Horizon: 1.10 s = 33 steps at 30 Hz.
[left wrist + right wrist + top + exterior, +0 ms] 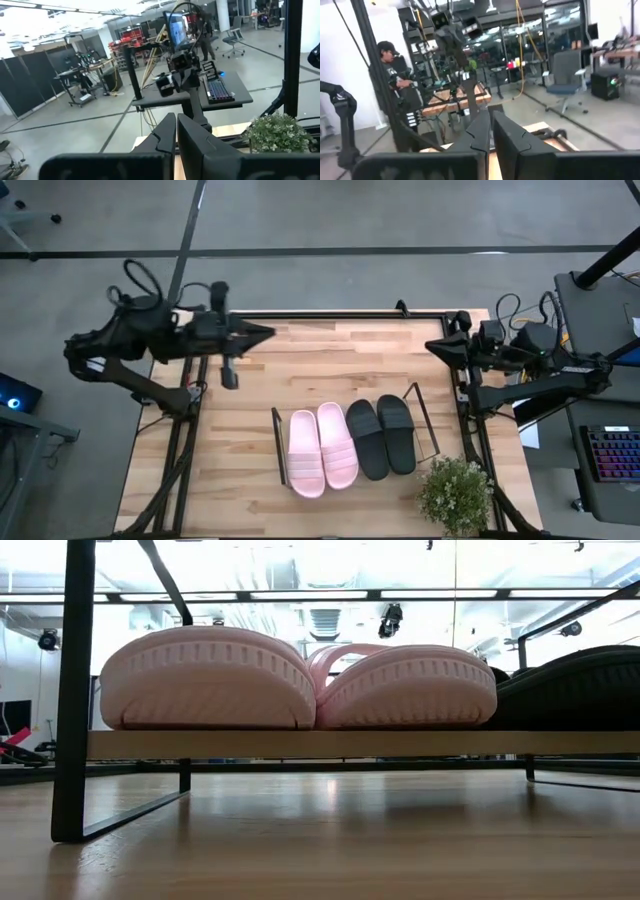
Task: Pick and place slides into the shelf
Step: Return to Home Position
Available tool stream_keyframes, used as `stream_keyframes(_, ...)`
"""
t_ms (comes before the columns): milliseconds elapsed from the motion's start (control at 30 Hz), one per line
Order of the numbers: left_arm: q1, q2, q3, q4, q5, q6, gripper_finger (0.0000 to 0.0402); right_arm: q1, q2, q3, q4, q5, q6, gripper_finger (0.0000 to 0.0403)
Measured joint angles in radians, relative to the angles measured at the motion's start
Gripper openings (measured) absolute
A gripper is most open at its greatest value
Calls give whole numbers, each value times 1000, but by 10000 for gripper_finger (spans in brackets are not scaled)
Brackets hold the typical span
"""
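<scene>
All four are in: two pale pink slides (306, 455) and two matte black slides (396, 435) sit side by side on the low black wire shelf (276, 442) with the wooden base. The left gripper (266, 332) and right gripper (432, 345) hang over opposite sides of the wooden table (240, 480), well apart from the shelf, fingers pressed together on both

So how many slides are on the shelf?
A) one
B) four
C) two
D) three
B: two pink slides and two black slides lie side by side on the shelf.
</scene>
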Motion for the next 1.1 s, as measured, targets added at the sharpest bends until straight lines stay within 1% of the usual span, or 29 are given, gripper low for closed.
stream_keyframes(67,7,-69,-88,38,0,-2,0,0,-3,0,-17,22,-22,9)
stream_keyframes(167,13,-186,-234,110,-2,1,0,0,-2,0,-66,23,-41,8)
stream_keyframes(267,18,-305,-366,128,-19,2,0,0,-1,0,-75,8,-80,8)
stream_keyframes(400,24,-422,-512,160,-27,-10,0,-28,14,0,-41,-27,-146,8)
stream_keyframes(467,24,-458,-567,208,-27,-21,0,-53,13,0,-52,-32,-164,8)
stream_keyframes(567,24,-495,-625,219,-26,-21,0,-72,-15,1,-80,-29,-154,8)
stream_keyframes(767,25,-676,-751,203,-11,-50,0,-73,-60,-6,-265,-54,-118,8)
stream_keyframes(933,25,-823,-885,210,-16,-102,0,-73,-61,-25,-262,-69,-118,8)
stream_keyframes(1100,25,-936,-995,211,21,-190,0,-73,-60,-64,-255,-81,-112,8)
